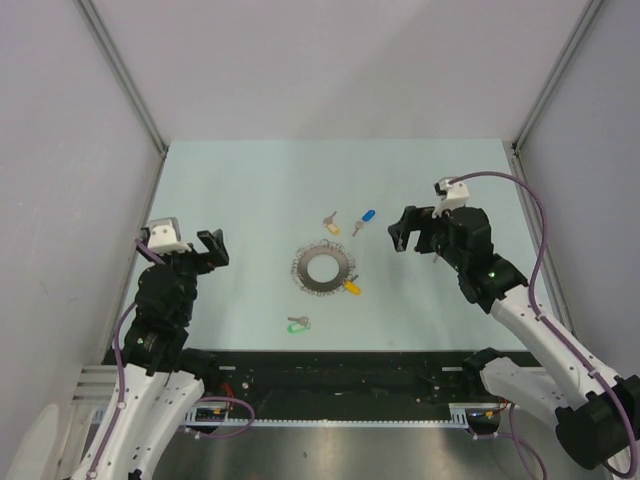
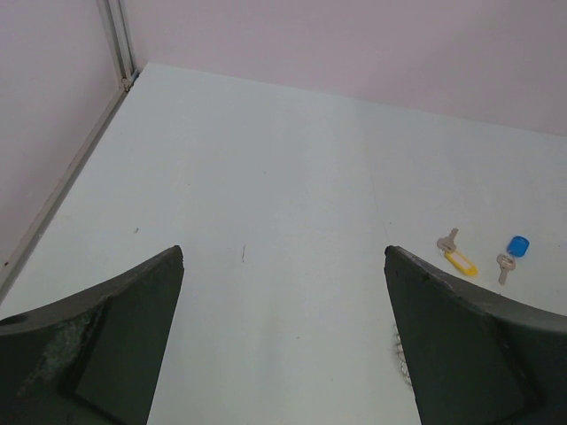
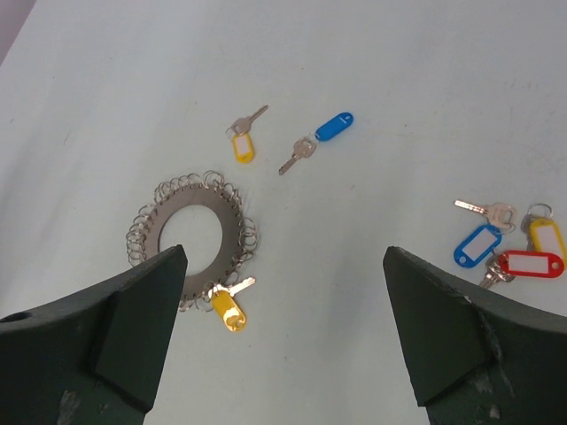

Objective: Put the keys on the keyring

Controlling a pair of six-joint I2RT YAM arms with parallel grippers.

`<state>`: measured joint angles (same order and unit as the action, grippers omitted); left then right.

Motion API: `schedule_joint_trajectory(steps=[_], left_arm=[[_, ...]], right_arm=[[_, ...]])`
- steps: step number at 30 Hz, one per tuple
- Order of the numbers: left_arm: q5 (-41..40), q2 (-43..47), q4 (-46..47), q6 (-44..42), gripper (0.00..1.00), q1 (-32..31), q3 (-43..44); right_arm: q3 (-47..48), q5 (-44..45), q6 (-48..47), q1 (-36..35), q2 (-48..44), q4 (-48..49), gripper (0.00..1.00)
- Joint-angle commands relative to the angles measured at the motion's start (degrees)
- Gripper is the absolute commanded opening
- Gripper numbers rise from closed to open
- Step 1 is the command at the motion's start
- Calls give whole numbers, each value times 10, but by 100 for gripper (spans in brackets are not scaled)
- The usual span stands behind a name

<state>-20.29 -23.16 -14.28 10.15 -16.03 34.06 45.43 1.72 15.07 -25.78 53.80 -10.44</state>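
Note:
The keyring point(image 1: 305, 267) lies flat mid-table, a grey disc fringed with small wire rings; it also shows in the right wrist view point(image 3: 190, 197). A yellow-tagged key point(image 3: 226, 308) hangs at its near-right edge. A loose yellow-tagged key point(image 1: 331, 222) and a blue-tagged key point(image 1: 364, 220) lie just beyond the ring, and a green-tagged key point(image 1: 297, 324) lies in front of it. My left gripper point(image 1: 212, 248) is open and empty, left of the ring. My right gripper point(image 1: 408, 230) is open and empty, right of the ring, held above the table.
A small bunch of blue, red and yellow tagged keys point(image 3: 509, 252) lies at the right in the right wrist view. White walls with metal posts point(image 1: 120, 70) enclose the pale green table point(image 1: 250, 180). The left wrist view shows the table's far left corner point(image 2: 133, 75).

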Motion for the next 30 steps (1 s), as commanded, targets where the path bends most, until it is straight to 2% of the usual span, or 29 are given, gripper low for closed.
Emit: schedule_joint_trajectory(steps=[1,8,12,16,20,25,30], left_arm=[[6,12,-12,14,100,5,-2],[11,43,-46,13,100,5,-16],[12,45,-39,7,100,2,-18],[5,33,-33,0,100,-20,-19],[-2,24,-30,-7,100,-49,-21],[-5,17,-22,-15,100,-66,-21],[-6,20,-16,-21,100,-71,-23]], right_arm=[[-1,18,-6,-37,7,-11,97],[0,60,7,-160,65,-30,92],[0,71,36,-245,100,-37,84],[-1,95,79,-288,145,-46,77],[0,114,123,-298,196,-23,72],[4,116,139,-296,242,28,57],[5,129,155,-257,285,46,51]])
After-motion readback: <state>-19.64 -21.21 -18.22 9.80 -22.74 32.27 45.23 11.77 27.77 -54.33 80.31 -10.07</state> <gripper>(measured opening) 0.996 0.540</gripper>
